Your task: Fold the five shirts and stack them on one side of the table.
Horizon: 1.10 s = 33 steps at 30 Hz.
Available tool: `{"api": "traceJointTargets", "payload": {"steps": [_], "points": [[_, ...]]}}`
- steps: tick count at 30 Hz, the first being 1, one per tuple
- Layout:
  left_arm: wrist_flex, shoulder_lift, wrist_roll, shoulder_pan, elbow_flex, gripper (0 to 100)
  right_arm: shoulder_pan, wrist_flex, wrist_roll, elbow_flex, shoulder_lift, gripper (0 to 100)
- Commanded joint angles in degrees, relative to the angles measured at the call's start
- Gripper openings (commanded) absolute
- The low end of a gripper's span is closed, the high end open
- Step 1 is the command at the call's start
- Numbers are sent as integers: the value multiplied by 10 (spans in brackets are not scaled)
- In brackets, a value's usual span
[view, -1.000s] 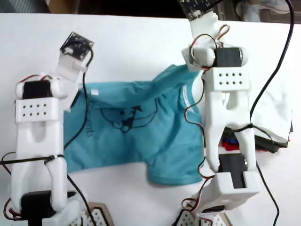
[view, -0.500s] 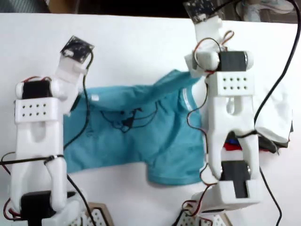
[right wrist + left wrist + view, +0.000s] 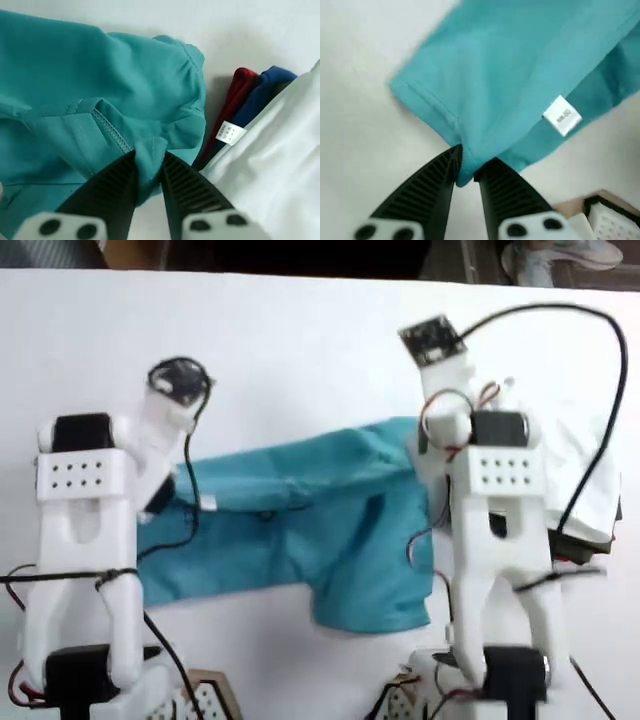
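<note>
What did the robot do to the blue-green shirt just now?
The left end effector and right end effector, shut on the teal shirt, drew back toward the robot, pulling its far edge over the front and hiding the drawing. The shirt's near edge and the pile of shirts beside it stayed put.

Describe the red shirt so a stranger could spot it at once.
On the white table, find the pile beside the teal shirt, topped by a white shirt. The red shirt is the folded edge nearest the teal one, next to the blue shirt.
</note>
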Motion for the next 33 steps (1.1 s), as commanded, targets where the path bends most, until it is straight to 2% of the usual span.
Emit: {"api": "traceJointTargets", "payload": {"steps": [1,9,20,28,33], "points": [[11,-4,-7,1,30,24,4,-11,6,40,-90,20],[-18,-4,-19,0,137,24,2,-18,27,189,-208,20],[-17,-4,-24,-41,165,24,5,-17,43,331,-345,20],[-48,-3,-24,-40,239,24,0,-29,105,408,-373,20],[-83,1,-23,-43,272,24,0,-47,108,440,-373,20]]}}
